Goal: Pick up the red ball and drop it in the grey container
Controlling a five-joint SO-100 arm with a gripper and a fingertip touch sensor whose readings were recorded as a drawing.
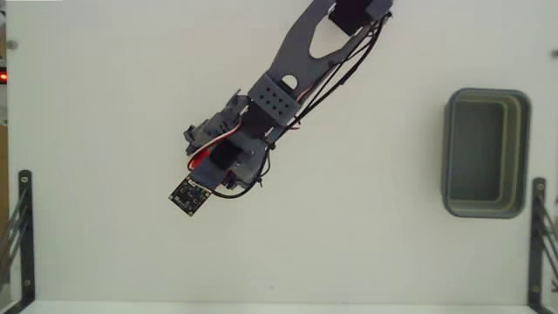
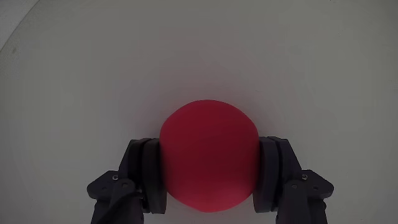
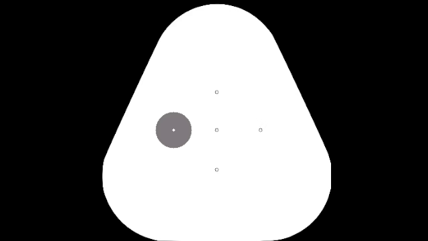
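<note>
Grey container (image 1: 486, 209) at right edge of fixed view, on white table (image 1: 105, 105). Long axis top-to-bottom in that view, opening facing up at camera. Hollow empty, only stepped inner walls and floor visible.

Red ball (image 2: 208, 155) in wrist view: clamped between two black fingers (image 2: 148, 174), one pad on each side, touching. Round, so no long axis or heading to report. White table surface behind it; cannot tell whether ball touches table or is lifted off.

Gripper (image 2: 208, 177) clenched on red ball. In fixed view only a sliver of red showing under the wrist (image 1: 199, 160), mostly hidden by arm (image 1: 279, 96) reaching in from top toward lower left. Ball left of centre there, well apart from grey container.

Black clamps (image 1: 19, 231) at lower left and lower right edges.
</note>
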